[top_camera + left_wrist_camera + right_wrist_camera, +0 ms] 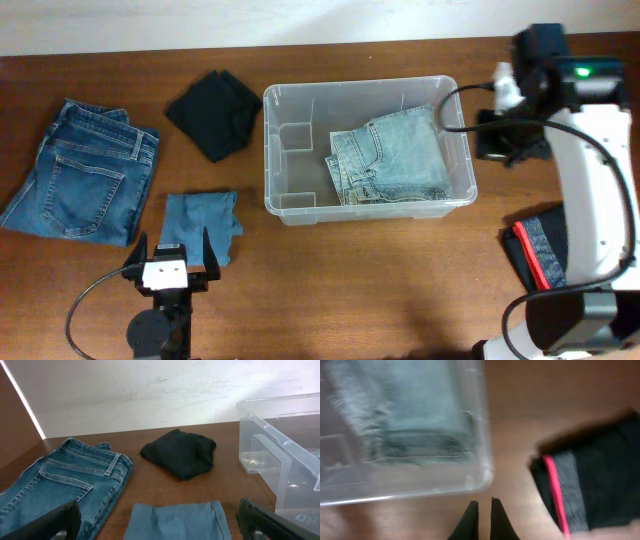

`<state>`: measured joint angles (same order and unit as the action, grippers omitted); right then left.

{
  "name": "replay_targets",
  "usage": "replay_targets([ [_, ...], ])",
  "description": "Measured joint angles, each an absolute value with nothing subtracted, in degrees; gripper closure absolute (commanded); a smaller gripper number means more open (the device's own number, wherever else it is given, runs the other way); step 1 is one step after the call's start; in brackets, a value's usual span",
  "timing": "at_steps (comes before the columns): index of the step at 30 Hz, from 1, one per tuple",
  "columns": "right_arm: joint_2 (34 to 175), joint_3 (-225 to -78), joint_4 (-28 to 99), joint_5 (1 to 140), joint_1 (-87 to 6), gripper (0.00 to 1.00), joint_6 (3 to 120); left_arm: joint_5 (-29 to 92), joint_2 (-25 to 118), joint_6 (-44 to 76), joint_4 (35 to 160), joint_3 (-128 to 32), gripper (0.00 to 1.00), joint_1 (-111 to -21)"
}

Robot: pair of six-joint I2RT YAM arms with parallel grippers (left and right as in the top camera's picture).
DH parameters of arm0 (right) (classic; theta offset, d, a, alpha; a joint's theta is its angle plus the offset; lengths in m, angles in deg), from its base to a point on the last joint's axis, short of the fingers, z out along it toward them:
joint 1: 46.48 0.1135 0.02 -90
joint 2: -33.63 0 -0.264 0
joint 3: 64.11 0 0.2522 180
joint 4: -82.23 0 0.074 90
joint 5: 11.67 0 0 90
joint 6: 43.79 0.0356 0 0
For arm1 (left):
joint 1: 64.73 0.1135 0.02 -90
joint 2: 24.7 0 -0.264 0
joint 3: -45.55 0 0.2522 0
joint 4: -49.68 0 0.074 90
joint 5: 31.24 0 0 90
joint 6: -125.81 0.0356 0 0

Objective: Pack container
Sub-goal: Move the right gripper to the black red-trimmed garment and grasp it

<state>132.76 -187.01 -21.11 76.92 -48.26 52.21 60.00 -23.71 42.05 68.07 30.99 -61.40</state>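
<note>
The container point(355, 86) sits on the tabletop point(400, 290), ahead and to the right of the left pincer point(173, 250). Folded jeans point(390, 155) fill the half farther from it. That pincer stands wide open and empty, a blue cloth point(203, 225) just ahead of it. The right pincer point(483, 507) is closed on nothing, with the container's corner ahead-left of it. Best handling, I judge: drop squarely over the cloth, pinch all layers, clear the rim and lay it in the free half.
</note>
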Motion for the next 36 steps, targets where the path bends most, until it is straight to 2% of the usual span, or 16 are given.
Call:
replay_targets([
  [6, 132.15, -187.14, -24.87, 81.92, -55.96, 0.96, 58.05, 60.0, -23.71, 42.05, 68.07, 30.99, 0.0, -61.4],
  [10, 132.15, -185.61, -24.92, 84.31, -61.05, 0.83, 59.88, 60.0, -23.71, 42.05, 68.04, 30.99, 0.0, -61.4],
  [12, 132.15, -184.15, -24.37, 84.94, -63.08, 0.76, 60.32, 60.0, -23.71, 42.07, 68.07, 30.99, 0.0, -61.4],
  [20, 132.15, -169.35, -13.7, 86.34, -68.85, 0.22, 61.52, 60.0, -23.71, 42.05, 68.04, 30.99, 0.01, -61.4],
  [24, 132.19, -160.19, -5.57, 86.49, -69.97, 0.19, 62.27, 60.0, -23.71, 42.05, 68.07, 30.99, 0.0, -61.4],
  [26, 132.26, -156.21, -1.9, 86.82, -70.47, 0.12, 62.97, 60.0, -23.71, 42.05, 68.07, 30.99, 0.0, -61.4],
  [28, 132.24, -153.29, 1.16, 87.8, -70.89, 0.0, 64.17, 60.0, -23.71, 42.05, 68.07, 30.99, 0.0, -61.4],
  [36, 132.26, -146.05, 9.53, 89.53, -71.37, 0.02, 66.27, 60.0, -23.71, 42.05, 68.07, 30.99, 0.01, -61.4],
])
